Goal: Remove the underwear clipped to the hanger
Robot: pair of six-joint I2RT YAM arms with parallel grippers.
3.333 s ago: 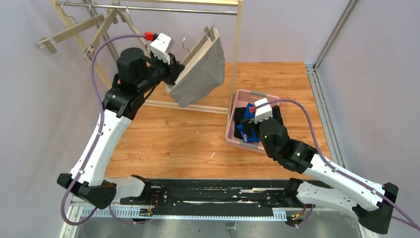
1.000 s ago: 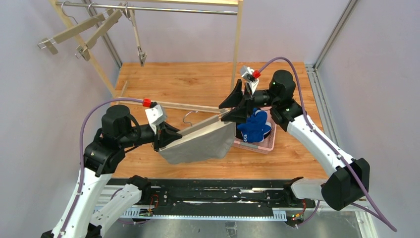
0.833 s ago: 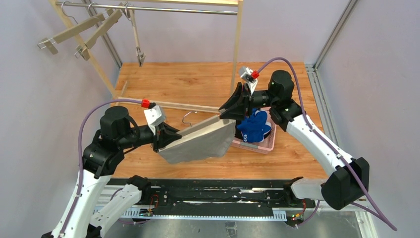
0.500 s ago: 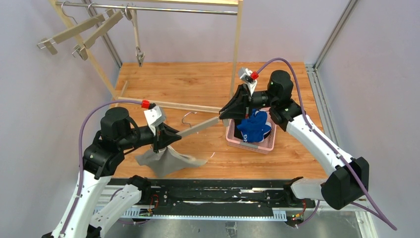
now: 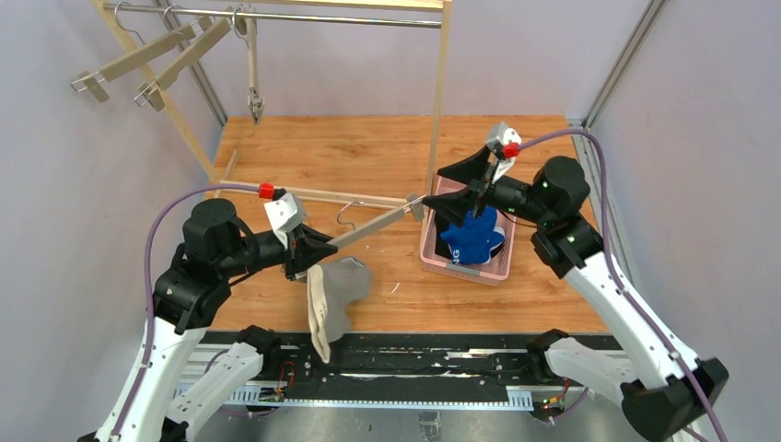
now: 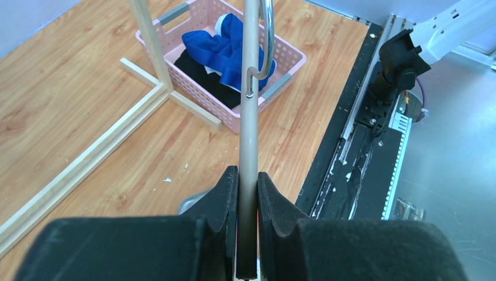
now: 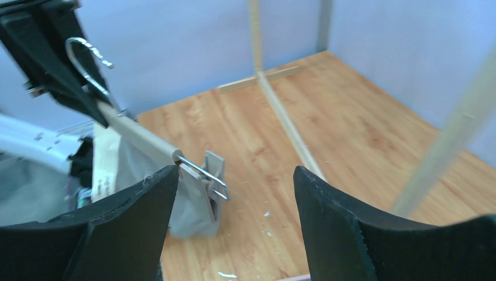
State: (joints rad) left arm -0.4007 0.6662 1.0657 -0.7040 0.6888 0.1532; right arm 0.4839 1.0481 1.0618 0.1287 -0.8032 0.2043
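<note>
My left gripper [image 5: 308,251] is shut on the left end of a beige clip hanger [image 5: 373,226], also seen in the left wrist view [image 6: 250,88]. The grey underwear [image 5: 330,296] hangs limp from the hanger's left end, just below that gripper. The hanger's right clip [image 7: 209,175] holds nothing. My right gripper [image 5: 433,189] is open just right of that clip, above the pink basket [image 5: 426,241]. The blue underwear [image 5: 472,235] and the black underwear [image 6: 199,65] lie in the basket.
A wooden clothes rack stands at the back; its post [image 5: 440,92] and base bar [image 5: 368,198] run close to the hanger. Empty hangers [image 5: 138,55] hang from the rail at the top left. A black rail [image 5: 396,364] runs along the near edge.
The grey underwear came off the hanger's right clip and dropped; it now dangles from the left end. My right arm drew back to the right, its gripper open.
</note>
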